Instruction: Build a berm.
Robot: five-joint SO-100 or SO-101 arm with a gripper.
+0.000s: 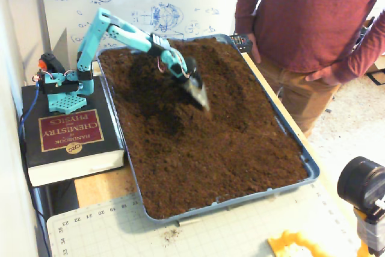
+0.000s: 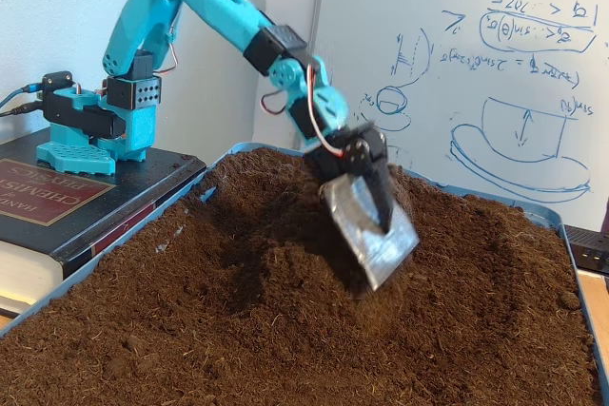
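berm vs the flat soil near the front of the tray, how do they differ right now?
Height: the berm rises as a mound under the metal scoop; the flat soil lies low and level.
Shading: the berm casts a dark shadow on its side in a fixed view; the flat soil is evenly lit.
Both are the same loose brown soil in the blue tray.

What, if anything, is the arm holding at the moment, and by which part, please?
The tool holds a flat metal scoop by its upper end; the black finger lies along its face, and its lower edge hangs above the soil.
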